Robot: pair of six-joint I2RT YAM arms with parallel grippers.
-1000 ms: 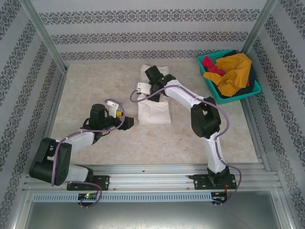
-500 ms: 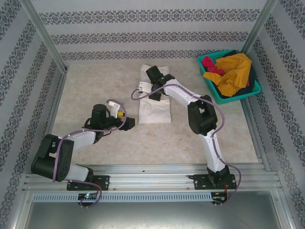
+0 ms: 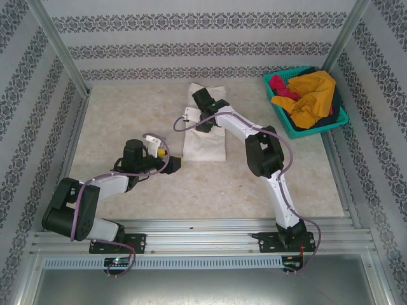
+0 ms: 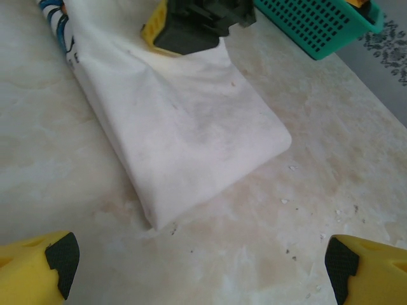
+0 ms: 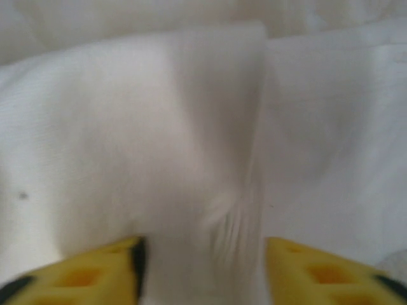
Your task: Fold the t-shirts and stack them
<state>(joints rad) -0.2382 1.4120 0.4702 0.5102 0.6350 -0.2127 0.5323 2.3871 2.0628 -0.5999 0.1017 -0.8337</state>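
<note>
On the surface [image 3: 127, 114], your right gripper [image 5: 202, 254] is half open over the cream shirt [image 4: 191, 127]; your left gripper [image 4: 200, 257], spread wide, hovers near its closest corner.
</note>
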